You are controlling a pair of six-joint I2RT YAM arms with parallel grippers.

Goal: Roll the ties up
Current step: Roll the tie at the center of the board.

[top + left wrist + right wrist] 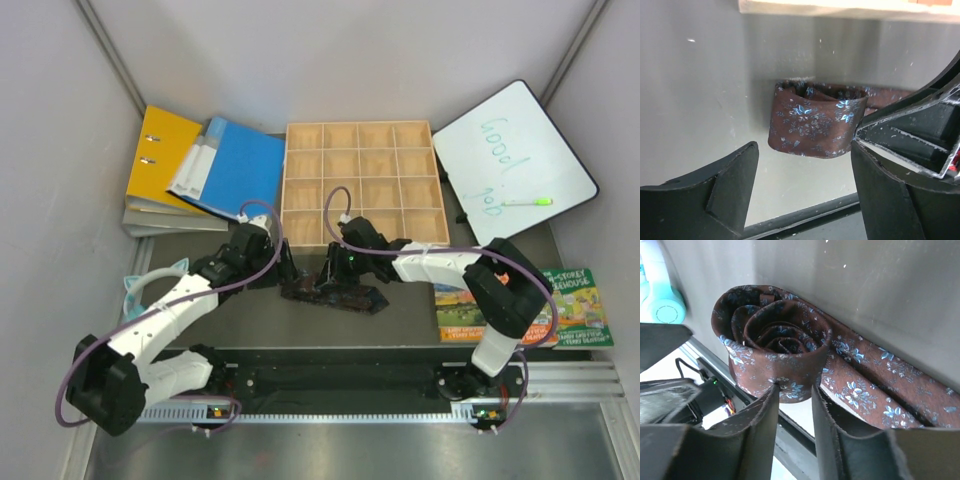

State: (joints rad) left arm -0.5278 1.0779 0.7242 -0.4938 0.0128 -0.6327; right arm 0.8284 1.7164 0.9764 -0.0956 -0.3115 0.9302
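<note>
**Asker:** Where is the tie?

**Me:** Mid-table, just past my two pincers. The tie (775, 335) has its left end wound into a coil standing on edge. The rest trails flat to the right.

**Asker:** Your left pincer?

**Me:** My left pincer (805, 190) is spread wide and holds nothing. The coil sits just beyond the gap between its fingers, and neither one touches it.

**Asker:** And the right?

**Me:** My right pincer (795, 387) is drawn narrow, with a slim gap between the fingers. One fingertip (774, 390) touches the near wall of the coil. From this angle I cannot tell whether any cloth is nipped between the tips.

**Asker:** What lies around you?

**Me:** To the near right is a picture book (525, 300), and to the near left a pair of teal headphones (150, 285). Just beyond the tie is a wooden compartment tray (360, 180). At the far left are a blue folder (230, 165) and a yellow binder (160, 150). At the far right is a whiteboard (515, 150) with a green marker (527, 201) on it.
</note>
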